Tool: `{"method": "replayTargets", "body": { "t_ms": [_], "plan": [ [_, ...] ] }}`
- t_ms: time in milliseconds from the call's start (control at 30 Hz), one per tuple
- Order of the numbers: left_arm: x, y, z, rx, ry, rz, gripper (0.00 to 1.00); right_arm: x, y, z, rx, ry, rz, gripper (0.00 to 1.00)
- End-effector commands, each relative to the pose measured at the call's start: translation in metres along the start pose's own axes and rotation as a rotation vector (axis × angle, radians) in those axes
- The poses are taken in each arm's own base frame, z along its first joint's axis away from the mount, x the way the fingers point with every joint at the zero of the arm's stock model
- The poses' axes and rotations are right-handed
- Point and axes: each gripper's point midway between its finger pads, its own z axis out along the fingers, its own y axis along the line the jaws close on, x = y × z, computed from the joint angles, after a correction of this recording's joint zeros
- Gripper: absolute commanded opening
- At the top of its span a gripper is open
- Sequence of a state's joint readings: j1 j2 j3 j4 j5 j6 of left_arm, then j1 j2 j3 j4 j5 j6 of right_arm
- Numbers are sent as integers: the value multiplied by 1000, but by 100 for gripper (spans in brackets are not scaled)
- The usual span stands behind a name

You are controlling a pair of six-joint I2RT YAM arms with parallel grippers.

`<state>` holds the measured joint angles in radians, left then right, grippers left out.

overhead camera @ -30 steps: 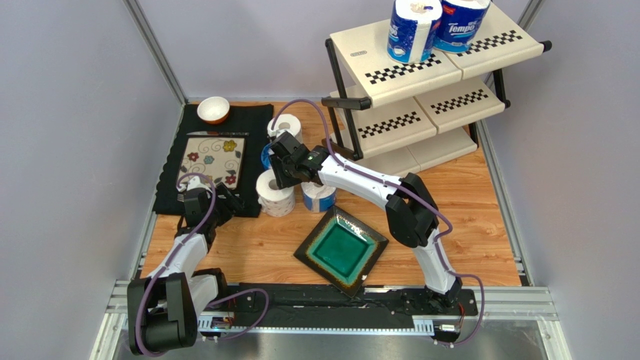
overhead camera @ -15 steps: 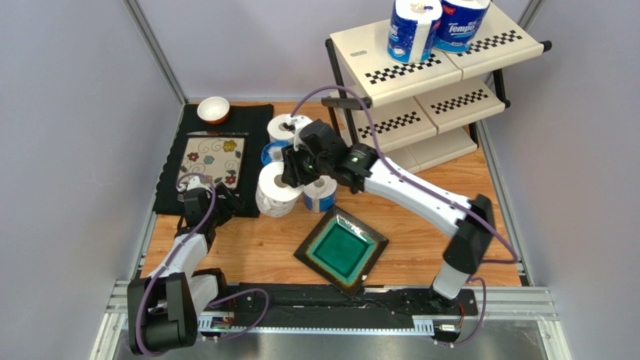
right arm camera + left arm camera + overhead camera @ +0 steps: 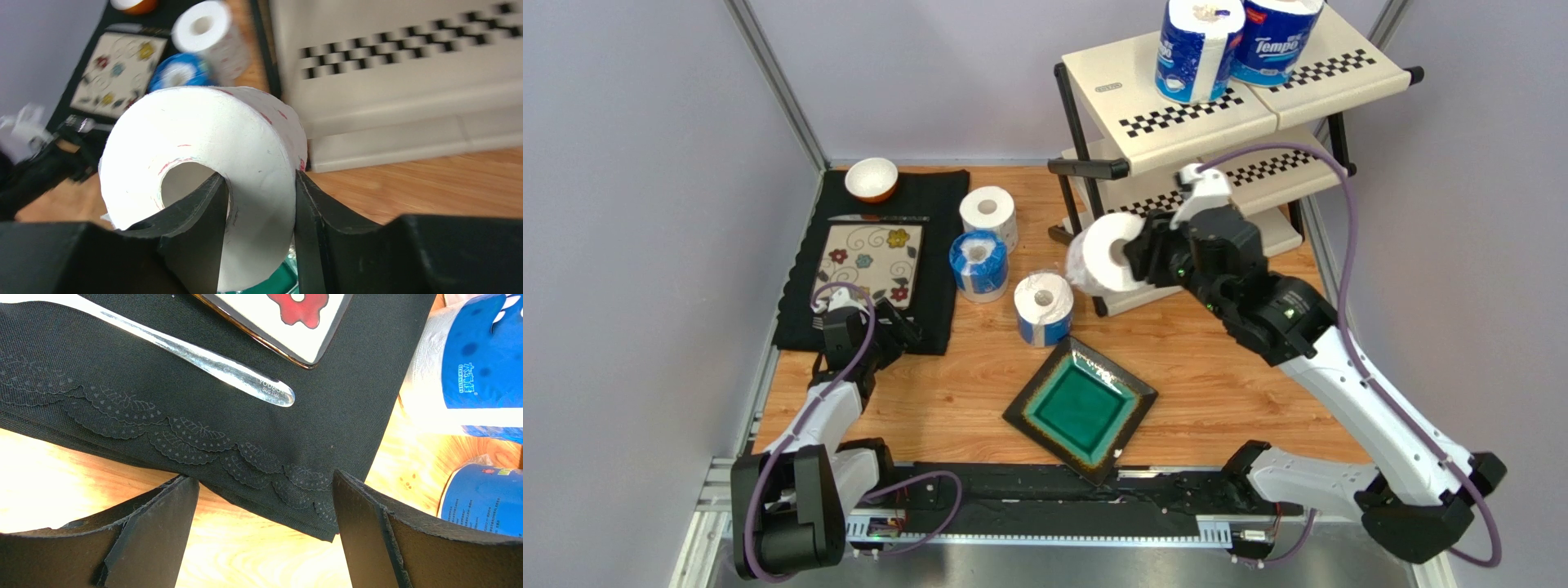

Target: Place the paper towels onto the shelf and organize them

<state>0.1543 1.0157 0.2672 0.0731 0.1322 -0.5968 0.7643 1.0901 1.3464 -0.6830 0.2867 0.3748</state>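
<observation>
1. The left fingers (image 3: 153,530) were seen spread apart with nothing between them, low over the near scalloped edge of the black placemat (image 3: 123,373), on which a fork (image 3: 215,364) lay.
2. A green square plate (image 3: 1081,404) lay on the bench (image 3: 1259,319), between the two arms.
3. Three paper towels stood upright on the bench beyond the plate. A blue-wrapped roll (image 3: 1043,309) was nearest, a second blue roll (image 3: 978,265) stood at the placemat's right edge, and a plain standing roll (image 3: 989,216) was behind that.
4. A white held roll (image 3: 202,135) was lifted off the bench by the right fingers (image 3: 196,220). One finger was set inside the hollow core and the other against the outside, so that the paper wall was pinched between them.
5. That roll was held in front of the shelf (image 3: 1112,74), by its left front post, and rested on no tier.
6. Two Tempo-wrapped rolls, the left one (image 3: 1198,47) and the right one (image 3: 1274,37), stood side by side on the top tier.
</observation>
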Motion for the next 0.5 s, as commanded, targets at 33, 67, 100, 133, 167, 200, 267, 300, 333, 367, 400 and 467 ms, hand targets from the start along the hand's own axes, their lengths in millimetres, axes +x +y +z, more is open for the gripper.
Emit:
{"method": "replayTargets", "body": {
  "t_ms": [33, 67, 100, 133, 167, 200, 267, 300, 333, 367, 400, 467],
  "plan": [
    [33, 20, -4, -68, 109, -24, 89, -34, -80, -15, 203, -141, 175, 44],
    [33, 20, -3, -68, 109, -24, 89, -42, -99, -18, 247, -167, 210, 44],
    [33, 20, -4, -68, 109, -24, 89, -50, -107, -23, 265, -191, 230, 43],
    [33, 21, -3, -69, 110, -25, 89, -55, -115, -26, 281, -206, 247, 43],
    [34, 20, -4, -68, 112, -23, 89, -62, -130, -30, 316, -233, 282, 43],
    [33, 20, -3, -67, 110, -21, 89, -69, -136, -34, 327, -257, 294, 43],
    [34, 21, -3, -69, 112, -24, 89, -80, -153, -41, 371, -295, 318, 42],
    [34, 21, -3, -69, 115, -25, 89, -83, -159, -40, 381, -301, 329, 41],
    [34, 20, -3, -66, 113, -26, 89, -91, -168, -45, 402, -324, 342, 41],
    [34, 20, -3, -67, 113, -26, 89, -94, -172, -46, 408, -331, 345, 41],
    [35, 20, -3, -66, 119, -27, 89, -96, -176, -47, 418, -338, 354, 41],
    [35, 20, -3, -67, 120, -30, 89, -105, -187, -49, 438, -363, 368, 41]
  ]
}}
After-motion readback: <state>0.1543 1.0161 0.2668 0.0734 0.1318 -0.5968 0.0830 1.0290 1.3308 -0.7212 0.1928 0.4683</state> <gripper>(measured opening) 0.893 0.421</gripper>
